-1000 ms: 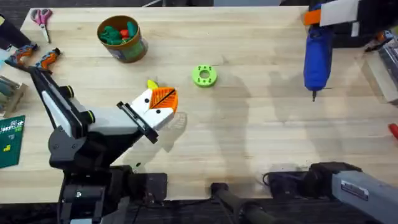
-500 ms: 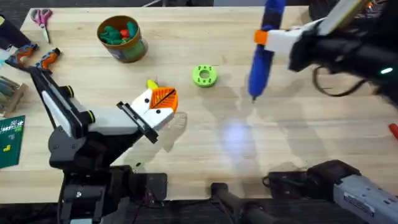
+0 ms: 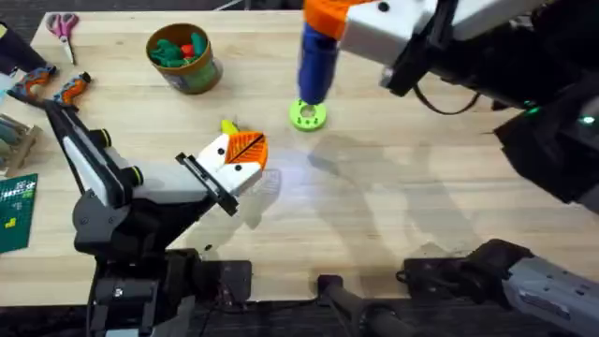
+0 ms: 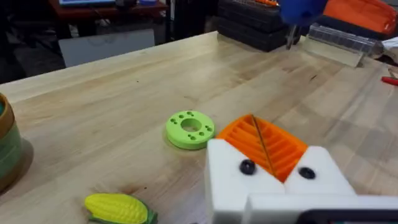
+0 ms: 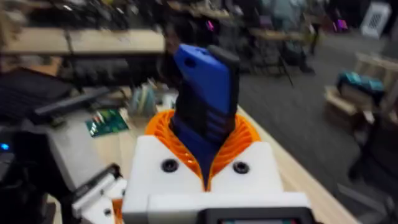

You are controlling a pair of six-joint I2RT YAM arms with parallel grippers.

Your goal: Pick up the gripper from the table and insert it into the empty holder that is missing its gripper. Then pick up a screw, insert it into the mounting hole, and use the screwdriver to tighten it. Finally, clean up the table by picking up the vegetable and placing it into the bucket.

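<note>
Over the lime-green ring [image 3: 307, 114], the right tool [image 3: 328, 19] now hangs clamped on the screwdriver [image 3: 316, 64], having swung in from the far right edge. The left tool [image 3: 245, 155] hasn't budged, pads pressed together. No readable writing. The left wrist view catches the vegetable [image 4: 116, 208] on the worktop [image 3: 393, 206]; the bucket [image 3: 184, 58] sits far left.

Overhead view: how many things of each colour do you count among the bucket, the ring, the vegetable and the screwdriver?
Green: 2, the bucket and the ring
Yellow: 1, the vegetable
Blue: 1, the screwdriver
Total: 4
</note>
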